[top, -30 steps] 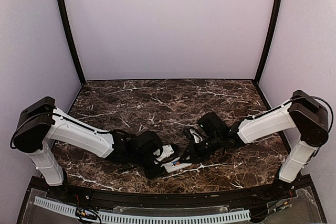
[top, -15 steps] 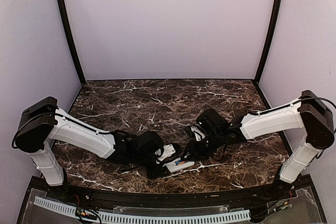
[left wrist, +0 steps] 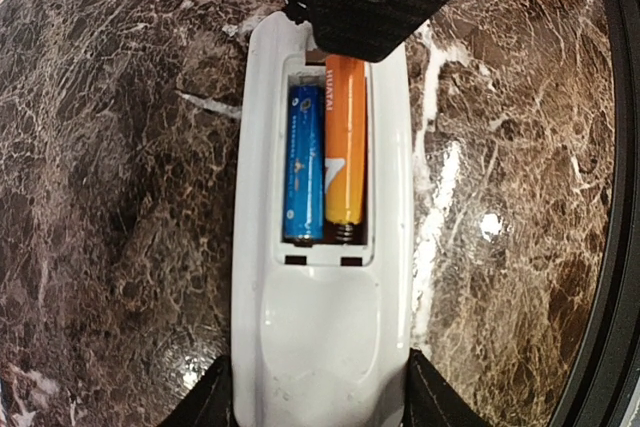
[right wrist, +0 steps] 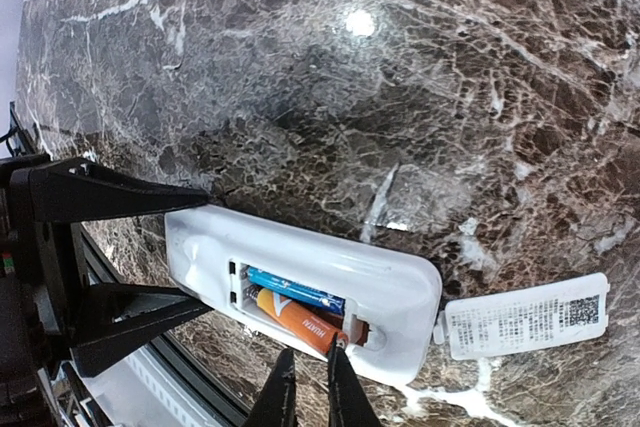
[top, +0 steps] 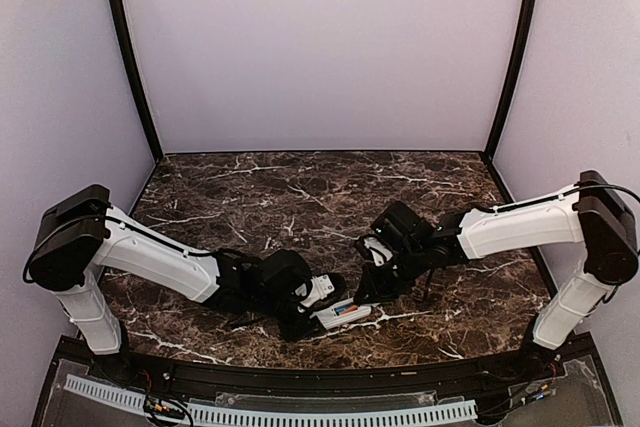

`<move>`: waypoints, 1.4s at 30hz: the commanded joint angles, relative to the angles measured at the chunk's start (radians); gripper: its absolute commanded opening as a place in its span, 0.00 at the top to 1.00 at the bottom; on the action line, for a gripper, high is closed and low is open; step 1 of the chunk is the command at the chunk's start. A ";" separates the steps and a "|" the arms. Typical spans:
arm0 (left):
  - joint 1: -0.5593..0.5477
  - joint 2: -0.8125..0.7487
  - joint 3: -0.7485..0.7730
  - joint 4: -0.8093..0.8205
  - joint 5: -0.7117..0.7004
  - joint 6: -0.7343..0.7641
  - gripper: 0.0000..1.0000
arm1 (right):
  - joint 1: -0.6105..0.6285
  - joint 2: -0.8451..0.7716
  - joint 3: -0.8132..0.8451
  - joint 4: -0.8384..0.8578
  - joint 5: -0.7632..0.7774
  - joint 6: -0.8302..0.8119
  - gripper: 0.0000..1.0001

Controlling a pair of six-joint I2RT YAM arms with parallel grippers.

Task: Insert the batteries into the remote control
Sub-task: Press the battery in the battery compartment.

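The white remote control [left wrist: 320, 327] lies back up on the marble, its compartment open. My left gripper [left wrist: 320, 399] is shut on its near end; both also show in the top view, the remote [top: 342, 314] and the gripper [top: 305, 312]. A blue battery [left wrist: 303, 162] and an orange battery [left wrist: 345, 137] lie side by side in the compartment. My right gripper [right wrist: 310, 382] is shut and empty, one fingertip touching the orange battery's [right wrist: 300, 319] end, which sits slightly raised. The blue battery [right wrist: 295, 290] lies flat.
The small flat white cover piece [right wrist: 525, 315] with a printed label lies on the marble just past the remote's far end. The table's black front rim [left wrist: 610, 247] runs close beside the remote.
The right gripper has shifted slightly right and away from the front edge, staying over the remote's far end. The left arm and the remote have not moved.
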 commanded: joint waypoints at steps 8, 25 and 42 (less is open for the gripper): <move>-0.007 0.044 -0.043 -0.078 0.041 -0.015 0.67 | 0.015 0.019 0.020 -0.006 -0.001 -0.011 0.91; -0.007 0.046 -0.043 -0.077 0.043 -0.012 0.68 | 0.016 0.056 0.038 -0.021 0.018 -0.034 0.94; -0.007 0.047 -0.044 -0.073 0.040 -0.009 0.68 | 0.070 0.109 0.041 -0.006 0.009 -0.004 1.00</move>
